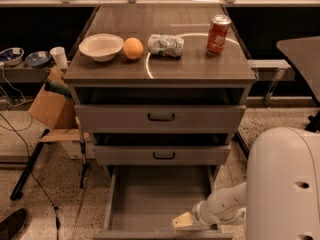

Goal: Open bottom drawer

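Observation:
The bottom drawer [155, 199] of the grey cabinet stands pulled out, and its plain grey tray interior shows. Its front [160, 234] lies at the lower edge of the view, with the handle out of sight. My gripper [182, 220] is at the front right corner of this drawer, well above the tray floor and close to the front panel. My white arm [282, 184] reaches in from the lower right. The mid-sized drawer [163, 155] and the tallest top drawer [161, 117] above are each slightly out.
On the cabinet top stand a white bowl [101, 46], an orange [133, 48], a crumpled bag [166, 45] and a red can [218, 34]. A cardboard box [52, 106] and a stand's legs are at the left. A table corner [302, 54] is at the right.

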{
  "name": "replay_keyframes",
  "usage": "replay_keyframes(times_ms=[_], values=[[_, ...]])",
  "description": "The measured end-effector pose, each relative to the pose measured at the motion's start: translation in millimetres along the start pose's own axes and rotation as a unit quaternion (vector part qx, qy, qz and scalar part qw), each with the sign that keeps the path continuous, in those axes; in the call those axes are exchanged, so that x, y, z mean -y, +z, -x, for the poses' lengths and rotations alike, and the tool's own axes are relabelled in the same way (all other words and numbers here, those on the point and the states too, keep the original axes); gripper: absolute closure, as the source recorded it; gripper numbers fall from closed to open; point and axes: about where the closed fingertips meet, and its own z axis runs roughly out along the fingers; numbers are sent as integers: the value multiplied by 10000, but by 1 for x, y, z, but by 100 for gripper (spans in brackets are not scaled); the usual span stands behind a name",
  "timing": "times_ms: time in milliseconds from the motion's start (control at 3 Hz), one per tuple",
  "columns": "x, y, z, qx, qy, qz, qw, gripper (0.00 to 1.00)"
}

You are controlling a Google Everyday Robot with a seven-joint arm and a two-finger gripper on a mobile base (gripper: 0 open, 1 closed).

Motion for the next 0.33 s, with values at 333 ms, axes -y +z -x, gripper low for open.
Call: replay_keyframes(times_ms=[333], values=[[0,0,0,0,0,0,10000,0]])
